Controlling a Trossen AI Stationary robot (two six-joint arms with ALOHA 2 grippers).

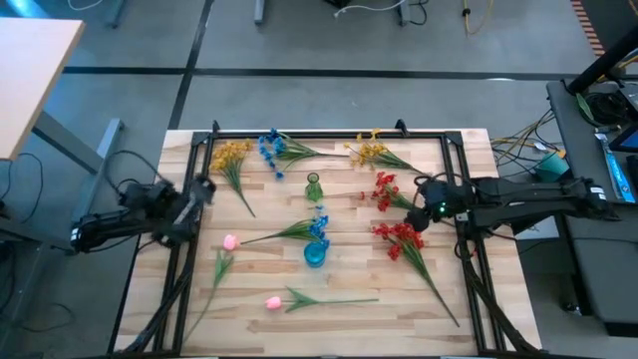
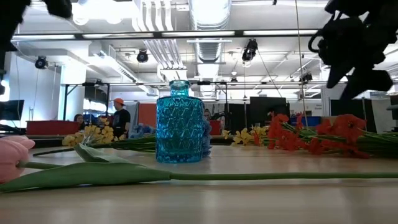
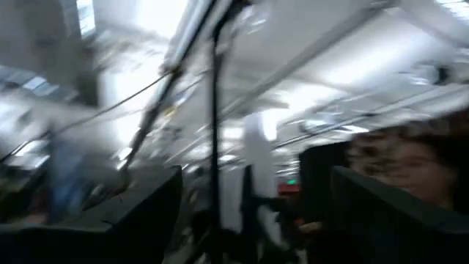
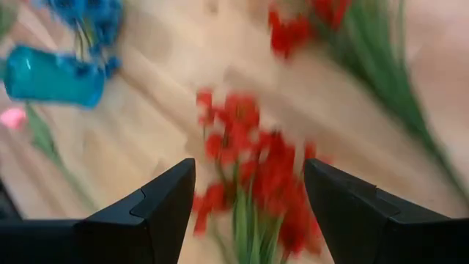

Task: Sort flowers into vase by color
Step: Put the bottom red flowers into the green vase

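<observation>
Right gripper: the dark two-finger right gripper (image 1: 427, 206) hangs above the table between two red small-blossom sprays; in its wrist view the fingers (image 4: 154, 209) stand wide apart with nothing between them, one red spray (image 4: 253, 183) blurred below the gap.
Left gripper: the left gripper (image 1: 202, 187) sits at the table's left edge; its fingers stand open, and its wrist view is smeared and aims into the room.
Vases: a turquoise textured glass vase (image 1: 315, 253) stands near the table's middle with a blue blossom spray (image 1: 318, 225) lying on the table behind it. A small green glass vase (image 1: 313, 186) stands apart, farther back.
Red flowers: an upper spray (image 1: 384, 189) and a lower spray (image 1: 401, 239) lie on the wooden table (image 1: 349, 314), right of the vases.
Other flowers: yellow sprays (image 1: 230, 155) (image 1: 370, 150) and a second blue spray (image 1: 271, 148) lie along the far edge; two pink tulip buds (image 1: 230, 241) (image 1: 272, 301) lie in front, the nearer cut off in the low view.
Background: people (image 2: 120, 116) show small beyond the table.
</observation>
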